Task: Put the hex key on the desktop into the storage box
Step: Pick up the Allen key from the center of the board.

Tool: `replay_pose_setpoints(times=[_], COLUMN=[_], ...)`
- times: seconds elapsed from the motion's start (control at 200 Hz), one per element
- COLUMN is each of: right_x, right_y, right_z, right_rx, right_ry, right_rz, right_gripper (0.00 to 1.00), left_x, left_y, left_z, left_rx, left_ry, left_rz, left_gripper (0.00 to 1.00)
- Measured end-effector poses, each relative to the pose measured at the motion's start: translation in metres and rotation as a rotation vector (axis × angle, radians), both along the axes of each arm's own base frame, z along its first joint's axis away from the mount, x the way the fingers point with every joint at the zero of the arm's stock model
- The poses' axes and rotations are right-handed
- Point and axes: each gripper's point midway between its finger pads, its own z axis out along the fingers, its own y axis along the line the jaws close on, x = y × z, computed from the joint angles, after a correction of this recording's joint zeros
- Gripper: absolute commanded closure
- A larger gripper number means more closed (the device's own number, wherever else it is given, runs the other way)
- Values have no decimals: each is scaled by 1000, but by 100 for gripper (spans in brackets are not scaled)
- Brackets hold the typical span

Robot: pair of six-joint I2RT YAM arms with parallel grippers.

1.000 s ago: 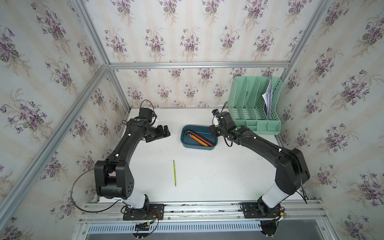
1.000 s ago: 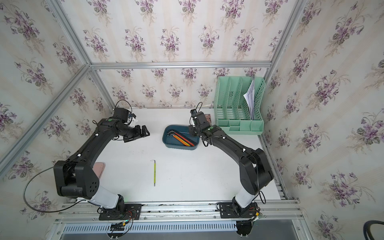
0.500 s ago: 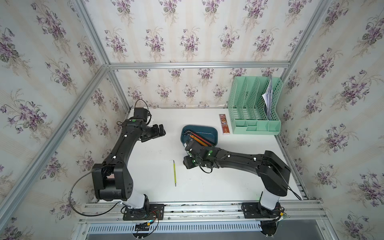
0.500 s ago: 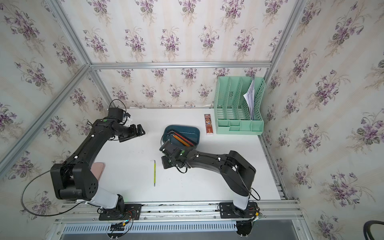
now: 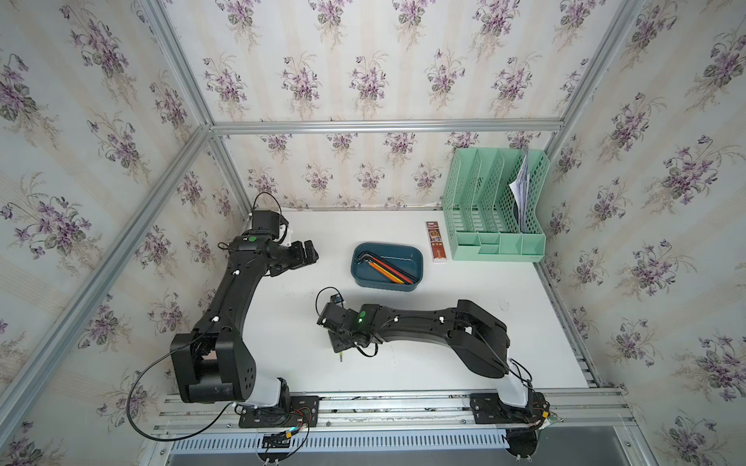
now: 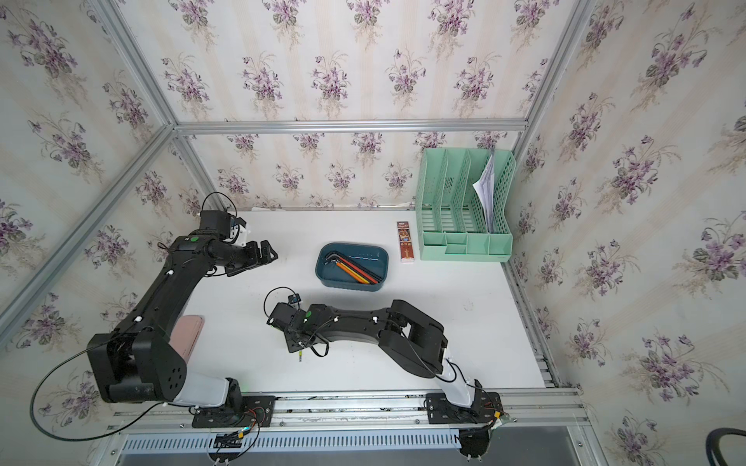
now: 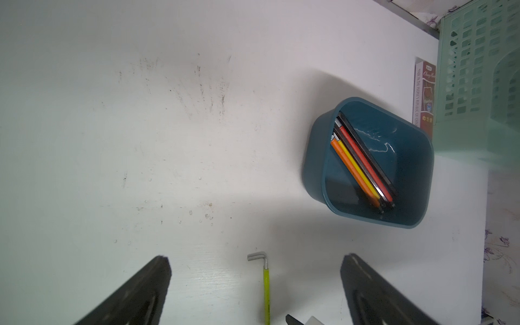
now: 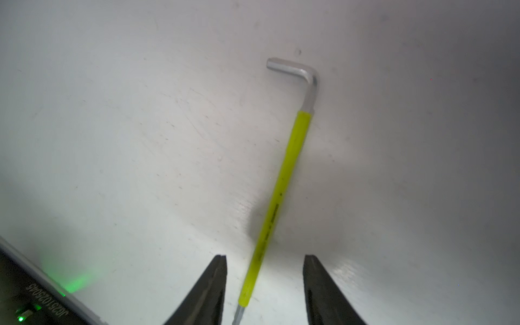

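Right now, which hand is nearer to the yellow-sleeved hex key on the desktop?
Right. The right hand stands open astride the hex key; the left hand is far off toward the back, level with the storage box.

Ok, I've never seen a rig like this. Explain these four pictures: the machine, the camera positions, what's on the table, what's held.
Two black robot arms work at a white desktop, each ending in a two-fingered gripper. Both top views look down from overhead; the other two pictures come from cameras on the arms' wrists. On the desktop sit a teal storage box holding coloured hex keys, a green file organiser with papers, a red carton beside it, and one yellow-sleeved hex key. The right gripper is open, a finger on either side of that key, not gripping it. The left gripper is open and empty. Nothing is held.
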Motion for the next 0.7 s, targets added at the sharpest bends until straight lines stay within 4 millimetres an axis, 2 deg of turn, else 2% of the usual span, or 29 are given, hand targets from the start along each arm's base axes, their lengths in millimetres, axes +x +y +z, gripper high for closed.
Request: replay_pose_setpoints(times=[0.09,0.165,0.245,0.315,0.425,0.499,0.704], right_x=[2,8,14,16,15,13,14], right_y=[4,12,12,5,-22,-33,-32], right_z=[-13,-15,-16,-16,-17,-17,-17], right_rx=[-38,-34,-42,-53,-90,-99,-91], right_ry=[-12,-35,-61,-81,-94,-90,-81], right_rz=[-3,-20,-33,-43,-62,-66,-63], right_gripper=[50,50,50,49,49,49,49], left_x=[0,0,0,1,1,2,2], left_y=[1,0,0,-2,-3,-3,-5], left_z=[0,0,0,0,1,1,0], left_rx=[-8,-13,-20,-26,-34,-40,-46], left_ry=[-2,-1,-1,-1,-6,-7,-4], left_rz=[3,4,4,1,-3,0,-3], left_gripper=[1,1,1,1,1,1,1])
